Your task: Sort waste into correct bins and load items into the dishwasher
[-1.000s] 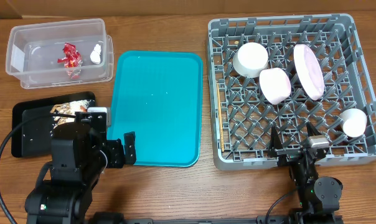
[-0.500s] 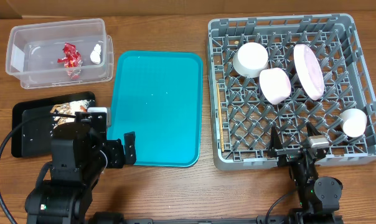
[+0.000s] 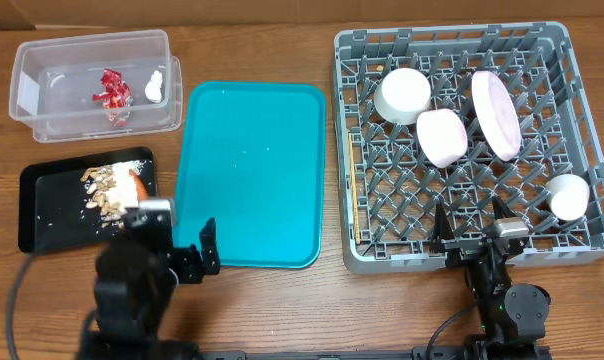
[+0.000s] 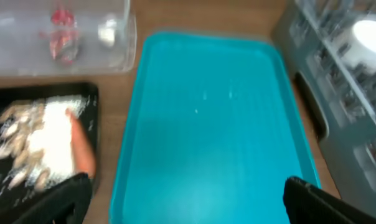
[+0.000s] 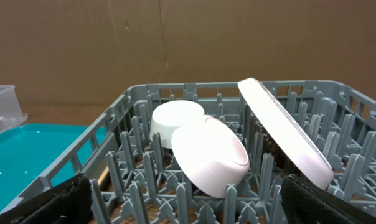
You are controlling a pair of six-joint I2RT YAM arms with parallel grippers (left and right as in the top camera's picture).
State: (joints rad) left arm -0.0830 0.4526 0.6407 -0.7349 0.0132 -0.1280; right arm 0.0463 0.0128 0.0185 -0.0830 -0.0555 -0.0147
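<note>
Dishes sit in the grey rack (image 3: 402,262) on the right side of the bench (image 3: 282,310); two white bowls (image 3: 402,93) (image 3: 442,137) lie tipped on their sides among the pegs towards the far half, touching each other; the white plate (image 3: 495,114) stands on edge just to their right, leaning; the small white cup (image 3: 568,195) lies apart from them near the right wall; the wooden chopsticks (image 3: 354,190) show only as a thin line inside the rack along its left wall

The teal tray (image 3: 250,170) lies in the middle of the bench with nothing on it; the clear tub (image 3: 27,95) stands at the far left and holds the red wrapper (image 3: 113,91) and the crumpled white wrapper (image 3: 155,87), close together; the black tray (image 3: 42,215) lies nearer, left of the teal tray, with nut shells (image 3: 104,190) heaped at its right end and the carrot (image 3: 138,184) just beside them

The left tool (image 4: 187,182) hangs over the near edge of the teal tray, its fingers wide apart and gripping nothing; the arm and its wrist view are blurred; the right tool (image 3: 472,225) sits at the near wall of the rack, pointed across the pegs towards the bowls and plate, fingers spread apart with nothing between them
</note>
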